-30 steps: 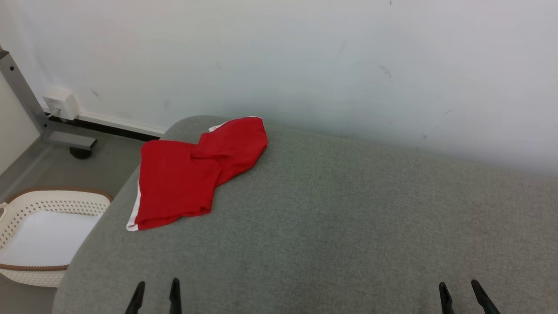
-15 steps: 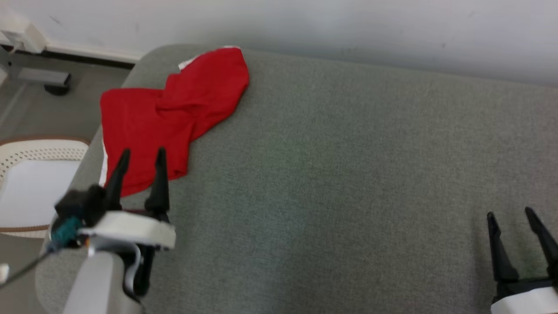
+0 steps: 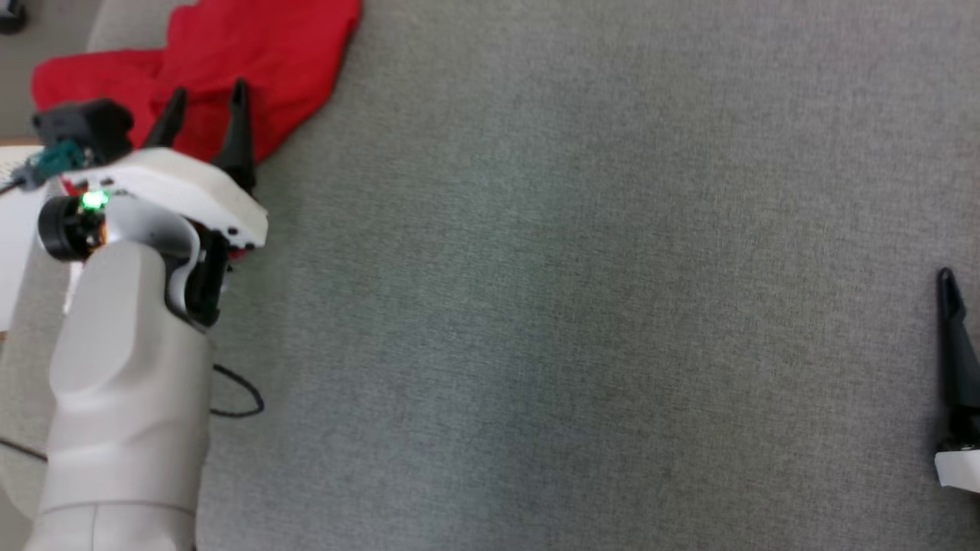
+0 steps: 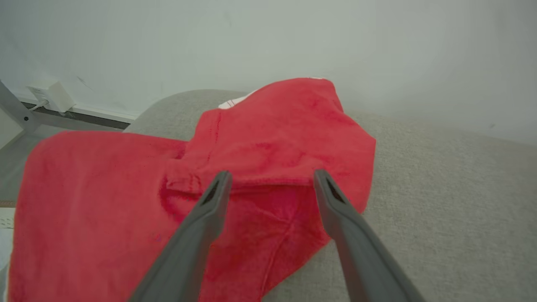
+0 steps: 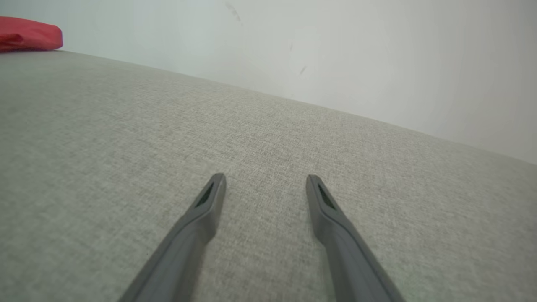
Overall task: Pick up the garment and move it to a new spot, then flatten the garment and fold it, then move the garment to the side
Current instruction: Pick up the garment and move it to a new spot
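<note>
1. Crumpled red fleece garment with white edging point(image 3: 260, 53) lies at the far left corner of the grey woven upholstered surface point(image 3: 574, 268), bunched, one part folded over another.
2. Left gripper point(image 3: 208, 87) is over the garment's near edge. Its two dark fingers are spread apart, with nothing clasped between them.
3. Left wrist view: the fingertips straddle a raised fold of the red cloth. Whether they touch it, I cannot tell.
4. A small green light point(image 3: 93, 200) glows on the left wrist housing. A thin black cable point(image 3: 241, 398) loops beside the pale forearm.
5. Right gripper point(image 5: 265, 176) is low over bare grey fabric, well apart from the garment, fingers splayed and empty. In the head view one of its fingers shows at the right edge.
6. Right wrist view: a sliver of the garment shows at the far upper left of the surface.
7. Behind the surface stands a plain white wall point(image 4: 268, 37). A small white wall box point(image 4: 46, 95) sits low at the left, next to a grey metal frame leg point(image 4: 16, 113).
</note>
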Motion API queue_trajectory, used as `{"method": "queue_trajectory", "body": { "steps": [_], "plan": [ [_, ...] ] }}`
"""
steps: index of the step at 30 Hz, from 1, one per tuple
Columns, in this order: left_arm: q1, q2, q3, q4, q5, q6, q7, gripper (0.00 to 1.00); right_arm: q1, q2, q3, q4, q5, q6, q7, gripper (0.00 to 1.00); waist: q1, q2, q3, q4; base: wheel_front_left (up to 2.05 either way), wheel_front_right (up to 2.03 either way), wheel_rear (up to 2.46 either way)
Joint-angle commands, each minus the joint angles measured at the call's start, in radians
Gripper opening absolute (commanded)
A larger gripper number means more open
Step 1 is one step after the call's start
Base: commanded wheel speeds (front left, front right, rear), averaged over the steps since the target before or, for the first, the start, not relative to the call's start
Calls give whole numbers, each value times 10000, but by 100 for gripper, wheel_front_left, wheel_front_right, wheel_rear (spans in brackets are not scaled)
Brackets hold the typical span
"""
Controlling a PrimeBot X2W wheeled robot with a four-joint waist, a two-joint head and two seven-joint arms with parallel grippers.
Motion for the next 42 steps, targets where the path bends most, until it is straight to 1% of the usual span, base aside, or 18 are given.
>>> {"method": "queue_trajectory", "body": {
  "steps": [1, 6, 9, 10, 11, 13, 17, 20, 25, 30, 34, 38, 40, 42],
  "plan": [
    [-380, -11, -34, 438, -42, 55, 159, 100, -61, -167, -145, 597, -66, -53, 269, 100, -1, 1, 433, -100, 0, 0, 0],
    [-1083, 126, -328, 1982, 268, 371, 949, 100, -158, -274, -176, 422, -39, -76, 471, 100, -1, 1, 656, -254, 0, 0, 0],
    [-1266, 136, -415, 2651, 320, 461, 1125, 100, -186, -205, -165, 292, -12, -76, 489, 100, -1, 1, 650, -345, 0, 0, 0],
    [-1311, 126, -435, 2858, 288, 450, 1184, 38, -189, -169, -146, 293, 1, -77, 481, 100, -1, 1, 614, -369, 0, 0, 0],
    [-1340, 117, -462, 3017, 262, 416, 1210, 0, -175, -136, -123, 310, -2, -77, 472, 100, -1, 1, 565, -387, 0, 0, 0],
    [-1382, 170, -546, 3301, 317, 334, 1285, 0, -116, -58, -87, 357, -10, -75, 434, 100, -1, 1, 445, -410, 0, 0, 0],
    [-1575, 355, -509, 3479, 185, 229, 918, 0, 19, 181, -2, 498, 2, -63, 308, 100, -1, 1, 81, -455, 0, 0, 0],
    [-1667, 457, -468, 3412, 107, 217, 624, 0, 64, 317, 112, 598, -1, -47, 260, 100, -1, 1, -175, -509, 0, 0, 0],
    [-1726, 645, -461, 3170, -10, 69, 150, 0, 144, 736, 357, 911, 56, -37, 89, 100, -1, 1, -1032, -767, 0, 0, 0],
    [-1401, 363, -574, 2696, -251, -131, -40, 0, 322, 1040, 341, 1362, 197, -40, 10, 100, -1, 1, -2115, -1115, 0, 0, 0],
    [-1000, -68, -729, 1932, -563, -289, 56, 0, 631, 1322, 280, 1534, 294, -40, -5, 100, -1, 1, -2919, -1437, 0, 0, 0],
    [-302, -528, -1216, 739, -1000, -381, 518, 0, 959, 1589, 221, 1554, 317, -40, -4, 100, -1, 1, -3538, -1807, 0, 0, 0],
    [182, -766, -1484, -34, -1373, -389, 866, 0, 1095, 1704, 193, 1569, 310, -40, -3, 100, -1, 1, -3797, -2010, 0, 0, 0],
    [729, -954, -1971, -1025, -1861, -398, 1313, 0, 1215, 1822, 117, 1540, 343, -40, -4, 100, -1, 1, -3989, -2206, 0, 0, 0]
  ]
}}
